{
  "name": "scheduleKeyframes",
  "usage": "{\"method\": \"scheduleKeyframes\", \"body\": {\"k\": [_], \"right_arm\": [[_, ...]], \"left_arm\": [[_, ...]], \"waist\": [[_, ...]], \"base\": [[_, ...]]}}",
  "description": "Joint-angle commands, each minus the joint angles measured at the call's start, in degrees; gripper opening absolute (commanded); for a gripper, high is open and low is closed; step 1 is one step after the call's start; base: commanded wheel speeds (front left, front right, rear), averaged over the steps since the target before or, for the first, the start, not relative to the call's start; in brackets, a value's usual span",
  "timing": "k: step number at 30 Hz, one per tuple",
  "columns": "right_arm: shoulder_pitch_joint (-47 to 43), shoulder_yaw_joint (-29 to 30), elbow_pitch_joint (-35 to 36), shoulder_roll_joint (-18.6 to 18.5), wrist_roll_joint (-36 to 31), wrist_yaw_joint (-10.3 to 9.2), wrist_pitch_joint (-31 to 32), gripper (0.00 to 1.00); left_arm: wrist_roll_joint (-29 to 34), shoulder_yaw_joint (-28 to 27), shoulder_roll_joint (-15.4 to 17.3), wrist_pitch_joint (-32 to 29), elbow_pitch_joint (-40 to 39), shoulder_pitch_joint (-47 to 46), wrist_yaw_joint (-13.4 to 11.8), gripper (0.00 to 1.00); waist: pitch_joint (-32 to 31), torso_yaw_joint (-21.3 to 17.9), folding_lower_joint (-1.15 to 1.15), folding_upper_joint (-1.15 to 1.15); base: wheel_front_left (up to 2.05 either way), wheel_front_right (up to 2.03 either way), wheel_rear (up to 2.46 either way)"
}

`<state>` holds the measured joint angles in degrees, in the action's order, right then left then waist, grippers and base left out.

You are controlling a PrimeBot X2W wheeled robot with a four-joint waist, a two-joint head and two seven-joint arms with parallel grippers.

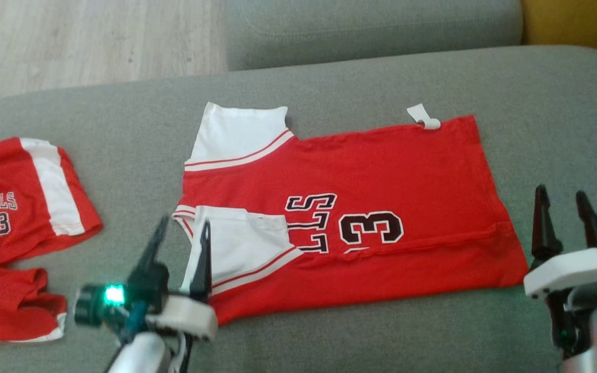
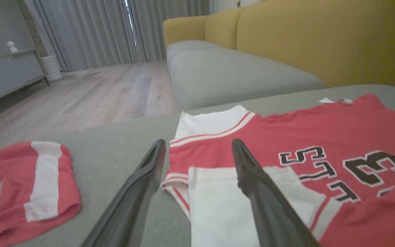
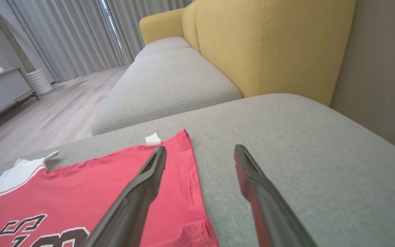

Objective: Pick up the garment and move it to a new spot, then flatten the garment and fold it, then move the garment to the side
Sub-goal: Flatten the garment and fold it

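- Soft, even daylight comes through the curtains at the upper left of both wrist views; a narrow gap there glares white.
- Shadows on the grey cushion are weak and soft-edged.
- My head view is slightly blurred, the red shirt strongly saturated; the green lamp behind my left pincer blooms.
- The wrist views bend lines near the edges, and my fingers at the bottom edge are out of focus.

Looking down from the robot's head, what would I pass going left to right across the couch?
Shorts → left gripper → jersey → right gripper.
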<state>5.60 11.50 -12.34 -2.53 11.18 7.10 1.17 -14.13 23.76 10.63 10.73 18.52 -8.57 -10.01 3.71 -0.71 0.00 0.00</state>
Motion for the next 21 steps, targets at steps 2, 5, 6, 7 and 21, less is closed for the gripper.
{"method": "scheduleKeyframes", "body": {"k": [2, 5, 6, 7, 21], "right_arm": [[4.31, -1.33, 3.42, -0.35, 0.05, 0.39, -0.83, 1.0], [7.04, -1.59, 4.9, -0.35, -0.39, 0.39, -0.76, 1.0], [8.05, -1.81, 5.25, -0.34, -0.57, 0.39, -0.59, 1.0], [9.04, -2.0, 5.52, -0.34, -0.59, 0.39, -0.42, 1.0], [18.04, -9.71, 6.78, -0.34, -1.05, 0.39, -0.42, 1.0]], "left_arm": [[0.46, -2.75, 1.7, 0.6, -2.86, -6.09, 0.69, 1.0], [0.75, -3.01, 3.05, -0.86, -3.82, -11.68, 2.27, 1.0], [0.93, -3.01, 3.67, -1.58, -3.98, -13.95, 3.06, 1.0], [0.84, -3.18, 4.18, -2.36, -4.0, -16.29, 3.87, 1.0], [-3.26, -1.17, 12.65, -18.53, 12.01, -43.15, 16.77, 1.0]], "waist": [[1.73, -0.45, 0.0, 0.0], [4.23, -1.26, 0.0, 0.0], [5.13, -1.64, 0.0, 0.0], [6.0, -2.03, 0.0, 0.0], [16.99, -8.49, 0.0, 0.0]], "base": [[0.0, 0.0, 0.0], [0.0, 0.0, 0.0], [0.0, 0.0, 0.0], [0.0, 0.0, 0.0], [0.0, 0.0, 0.0]]}}
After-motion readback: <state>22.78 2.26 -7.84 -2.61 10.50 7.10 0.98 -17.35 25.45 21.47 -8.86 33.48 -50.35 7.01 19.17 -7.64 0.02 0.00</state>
